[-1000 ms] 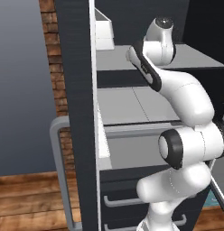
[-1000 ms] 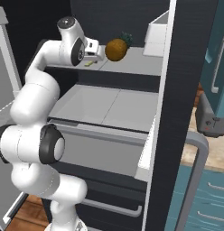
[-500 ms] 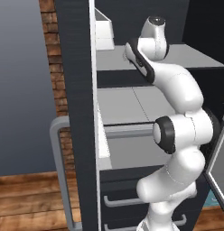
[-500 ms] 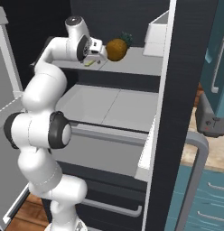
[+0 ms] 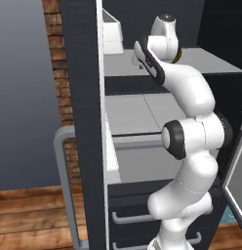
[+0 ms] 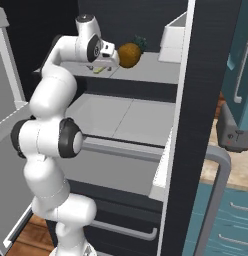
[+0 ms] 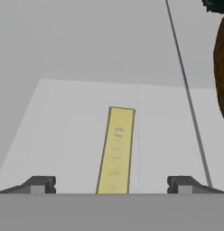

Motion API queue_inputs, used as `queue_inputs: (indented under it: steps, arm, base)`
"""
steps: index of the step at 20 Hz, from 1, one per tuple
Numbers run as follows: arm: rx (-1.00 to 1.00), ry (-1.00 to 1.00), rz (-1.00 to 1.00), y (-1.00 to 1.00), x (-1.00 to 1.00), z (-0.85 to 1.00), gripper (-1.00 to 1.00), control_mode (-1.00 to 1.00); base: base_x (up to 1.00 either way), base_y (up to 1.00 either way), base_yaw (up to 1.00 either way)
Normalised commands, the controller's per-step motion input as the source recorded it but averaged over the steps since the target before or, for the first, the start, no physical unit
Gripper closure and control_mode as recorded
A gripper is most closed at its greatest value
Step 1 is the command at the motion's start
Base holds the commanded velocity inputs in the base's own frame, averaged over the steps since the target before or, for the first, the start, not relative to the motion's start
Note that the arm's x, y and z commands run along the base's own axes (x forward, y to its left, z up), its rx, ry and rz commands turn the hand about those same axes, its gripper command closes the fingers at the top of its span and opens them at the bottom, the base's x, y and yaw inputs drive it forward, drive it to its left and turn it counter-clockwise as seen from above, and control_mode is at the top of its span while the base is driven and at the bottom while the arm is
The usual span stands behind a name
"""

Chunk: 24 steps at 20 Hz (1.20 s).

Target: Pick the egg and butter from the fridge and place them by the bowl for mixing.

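Hand view: one butter stick between open hand fingertips.

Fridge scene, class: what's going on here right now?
A white robot arm reaches into the open fridge, with its pincer open and lined up over the butter. The stick lies flat on the upper shelf, between the two fingertips, not yet gripped. An orange fruit with a leafy top sits on the same shelf, close beside the hand. Nothing is held so far.
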Motion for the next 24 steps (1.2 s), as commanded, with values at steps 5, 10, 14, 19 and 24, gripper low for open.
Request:
queue_inputs:
  steps: [5,10,14,19,24]
  arm:
    - [0.0,0.03,0.0,0.0,-0.01,-0.44,1.0,-1.0]
    - [0.01,0.0,0.0,0.0,-0.01,-0.42,1.0,-1.0]
    - [0.05,0.0,0.0,-0.03,-0.27,-0.36,1.0,-1.0]
    - [0.1,0.0,0.0,-0.05,-0.57,-0.18,1.0,-1.0]
    - [0.06,0.0,0.0,-0.05,-0.81,0.0,1.0,-1.0]
  base:
    - [0.0,0.0,0.0]
    - [0.0,0.0,0.0]
    - [0.0,0.0,0.0]
    - [0.0,0.0,0.0]
    - [0.0,0.0,0.0]
